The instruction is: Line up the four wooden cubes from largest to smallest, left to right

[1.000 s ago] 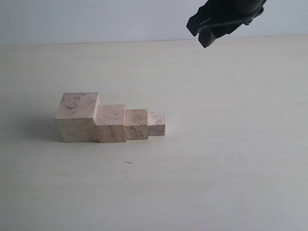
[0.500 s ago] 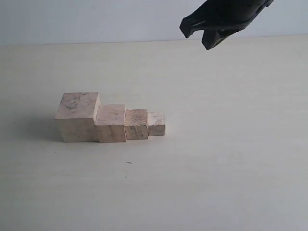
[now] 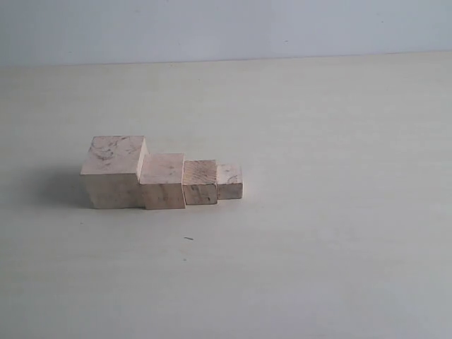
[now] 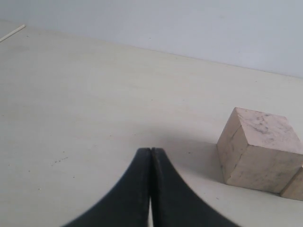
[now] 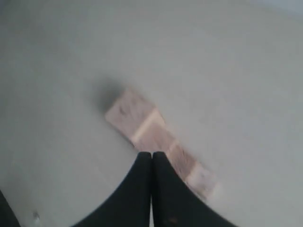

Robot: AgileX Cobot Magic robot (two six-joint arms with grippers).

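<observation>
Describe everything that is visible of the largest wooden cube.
The largest cube is pale, unpainted wood with mottled greyish marks on its top face. It stands flat and upright on the table, at the left end of the row of cubes. Its right side touches the second-largest cube. Nothing lies on top of it.

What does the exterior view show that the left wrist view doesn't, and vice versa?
Only exterior: the third cube and smallest cube, so all four, shrinking left to right; no gripper. Only left wrist: the left gripper, fingers shut on nothing. Both: the largest cube, the second cube (just a corner in the wrist view) and the table.
</observation>
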